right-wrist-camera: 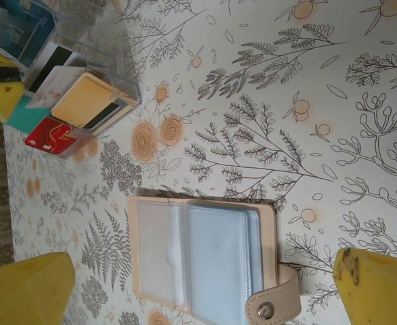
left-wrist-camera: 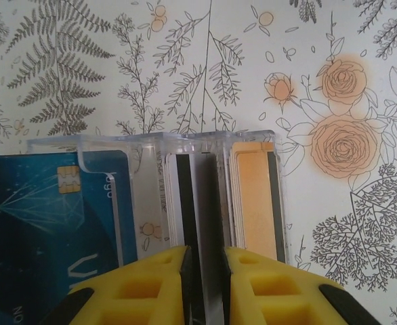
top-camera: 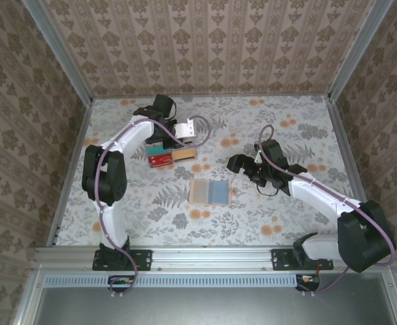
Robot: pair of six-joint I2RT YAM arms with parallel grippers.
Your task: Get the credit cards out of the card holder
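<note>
The table wears a white cloth printed with grey ferns and leaf sprays, dotted with pale orange roses. The walls carry tan damask wallpaper. The card holder is peach-tan on its nine o'clock half and blue-grey on its three o'clock half. At its eleven o'clock lie credit cards: a red card, a tan-orange card and a teal card. A blue card carries pale line-work and a gold chip. The right gripper has yellow pads.
</note>
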